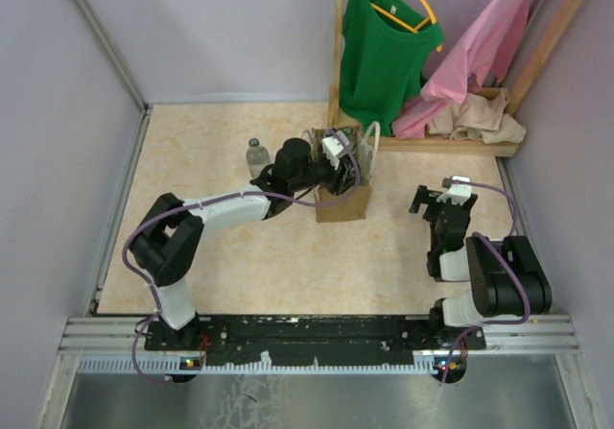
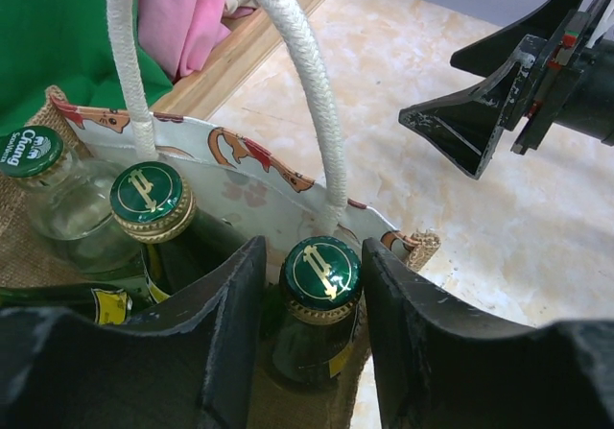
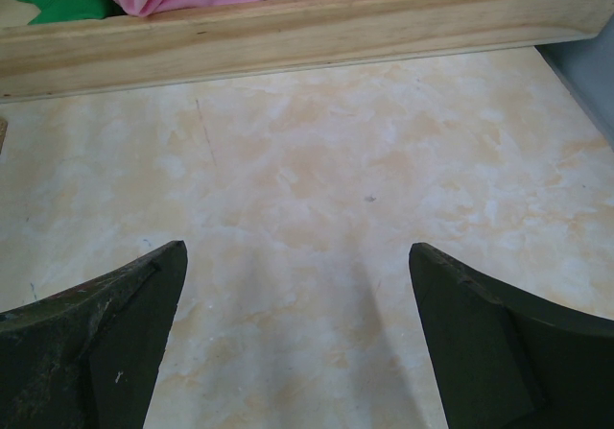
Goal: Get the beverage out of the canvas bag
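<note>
The tan canvas bag (image 1: 342,203) stands upright mid-table, with white rope handles (image 2: 307,74) and a printed lining (image 2: 249,184). Inside it are a dark green bottle with a green-and-gold cap (image 2: 321,271), a second like it (image 2: 149,194), and a clear bottle with a green cap (image 2: 29,151). My left gripper (image 1: 345,165) reaches into the bag's top. In the left wrist view the gripper (image 2: 315,251) is open, its jaws straddling the nearest green bottle's neck with a small gap. My right gripper (image 1: 432,199) is open and empty over bare table, also in its wrist view (image 3: 297,256).
A clear bottle (image 1: 256,155) stands on the table left of the bag. A wooden clothes rack base (image 1: 460,144) with a green shirt (image 1: 384,45) and pink garment (image 1: 480,45) sits at the back right. The right arm's fingers (image 2: 460,131) show beyond the bag.
</note>
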Robot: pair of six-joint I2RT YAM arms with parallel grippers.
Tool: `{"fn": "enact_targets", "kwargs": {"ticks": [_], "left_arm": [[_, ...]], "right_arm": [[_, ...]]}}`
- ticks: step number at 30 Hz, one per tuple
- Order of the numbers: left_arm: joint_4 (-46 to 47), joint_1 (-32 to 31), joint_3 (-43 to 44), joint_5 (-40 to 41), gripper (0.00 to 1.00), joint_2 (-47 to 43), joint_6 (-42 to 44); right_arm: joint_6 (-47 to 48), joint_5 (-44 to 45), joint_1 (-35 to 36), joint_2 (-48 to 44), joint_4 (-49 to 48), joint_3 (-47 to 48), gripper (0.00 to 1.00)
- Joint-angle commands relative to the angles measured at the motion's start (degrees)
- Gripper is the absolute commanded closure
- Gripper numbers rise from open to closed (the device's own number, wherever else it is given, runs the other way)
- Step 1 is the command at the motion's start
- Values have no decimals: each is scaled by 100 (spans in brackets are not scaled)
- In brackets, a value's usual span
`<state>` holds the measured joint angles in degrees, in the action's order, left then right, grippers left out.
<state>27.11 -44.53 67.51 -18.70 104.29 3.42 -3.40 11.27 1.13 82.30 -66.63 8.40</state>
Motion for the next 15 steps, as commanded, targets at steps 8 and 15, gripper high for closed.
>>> {"fn": "enact_targets", "kwargs": {"ticks": [8,15], "left_arm": [[583,-3,27,-73,56,371,-117],[609,-3,8,-32,64,467,-122]], "right_arm": [[86,41,51,31,-313,197,1],[85,35,41,31,-315,191,1]]}}
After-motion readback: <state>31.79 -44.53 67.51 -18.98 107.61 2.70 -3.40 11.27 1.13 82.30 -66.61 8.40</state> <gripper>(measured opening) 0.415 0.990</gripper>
